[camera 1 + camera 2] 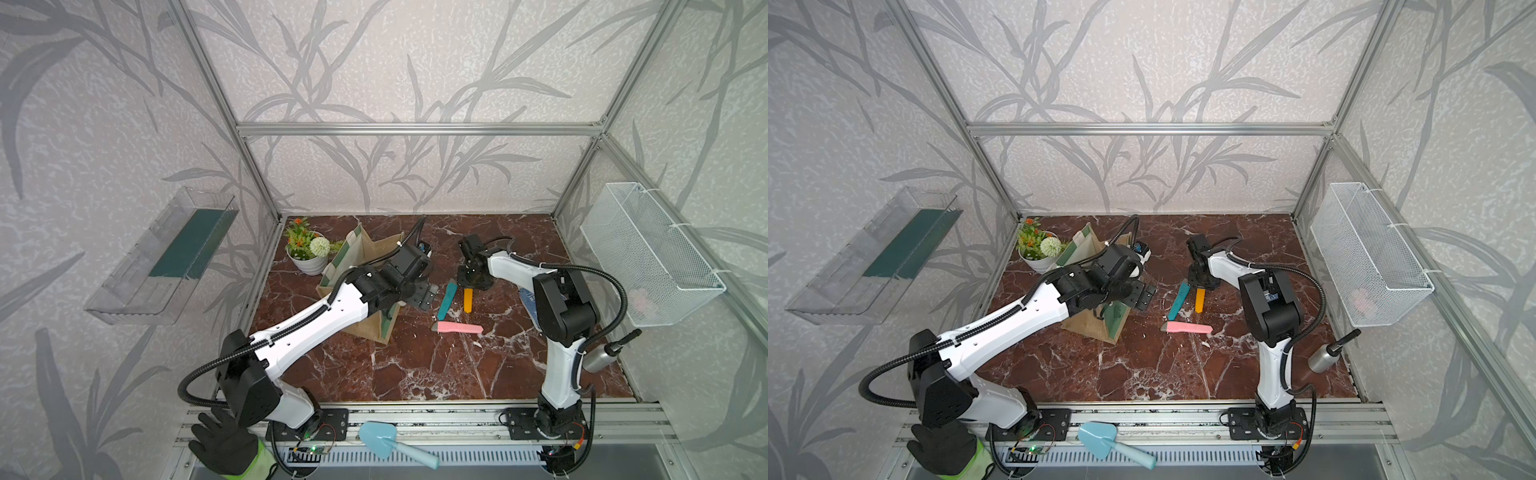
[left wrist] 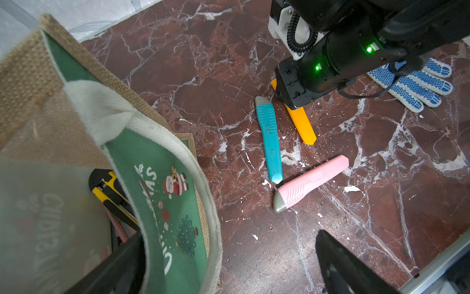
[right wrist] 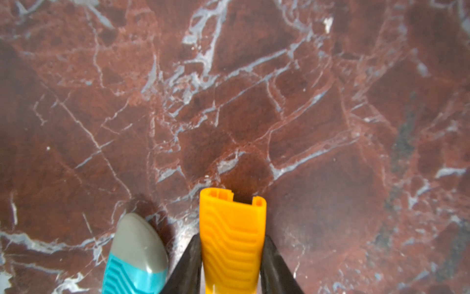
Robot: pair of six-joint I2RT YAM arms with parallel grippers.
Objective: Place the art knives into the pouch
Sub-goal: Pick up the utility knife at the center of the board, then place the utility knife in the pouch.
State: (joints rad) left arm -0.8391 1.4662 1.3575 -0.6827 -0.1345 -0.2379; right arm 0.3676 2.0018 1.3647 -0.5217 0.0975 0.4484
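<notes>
— Where is the orange art knife (image 3: 232, 221)?
— On the red marble tabletop (image 1: 415, 374), about mid-table, running near to far. The right gripper (image 3: 231, 239) is clamped on its far end, one finger pressed to each side.
— Is it lifted?
— No. A teal art knife (image 2: 269, 142) lies just to its left. A pink art knife (image 2: 310, 183) lies crosswise nearer, its grey tip close to the teal one's end.
— And the pouch (image 1: 365, 249)?
— It stands left of the knives, mouth up, beside a potted plant (image 1: 307, 249). A yellow-and-black utility knife (image 2: 109, 193) lies inside.
— The left gripper (image 2: 229, 236)?
— Its jaws are spread wide and hold nothing. One finger is inside the pouch and the other outside, straddling the green side panel (image 2: 165, 203).
</notes>
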